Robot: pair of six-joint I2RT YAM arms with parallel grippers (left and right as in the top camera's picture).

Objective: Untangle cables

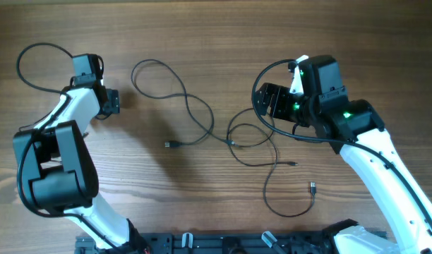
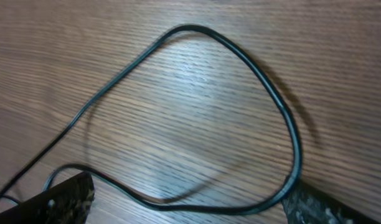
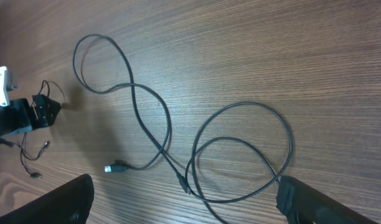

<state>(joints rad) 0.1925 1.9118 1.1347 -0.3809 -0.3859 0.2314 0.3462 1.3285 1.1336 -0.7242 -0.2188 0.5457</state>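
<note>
Where two cables [image 3: 133, 85] meet, four plugs [image 3: 116, 167]

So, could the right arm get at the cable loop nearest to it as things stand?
Probably yes: the right gripper is open and aimed at that cable loop, with nothing covering it in either view.

One wooden table [image 1: 202, 28] carries everything. Two robot arms stand at it: the left arm [image 1: 57, 155] at 8 o'clock and the right arm [image 1: 385, 162] at 4 o'clock. Each bears one gripper, which makes two: the left gripper [image 1: 116, 100] at 10 o'clock and the right gripper [image 1: 267, 102] at 2 o'clock. The thin black cables appear to number three, a left cable [image 3: 132, 87], a middle cable and a right cable [image 3: 292, 146]. Four plug ends [image 1: 170, 144] show: two near the centre, two at 5 o'clock.
</note>
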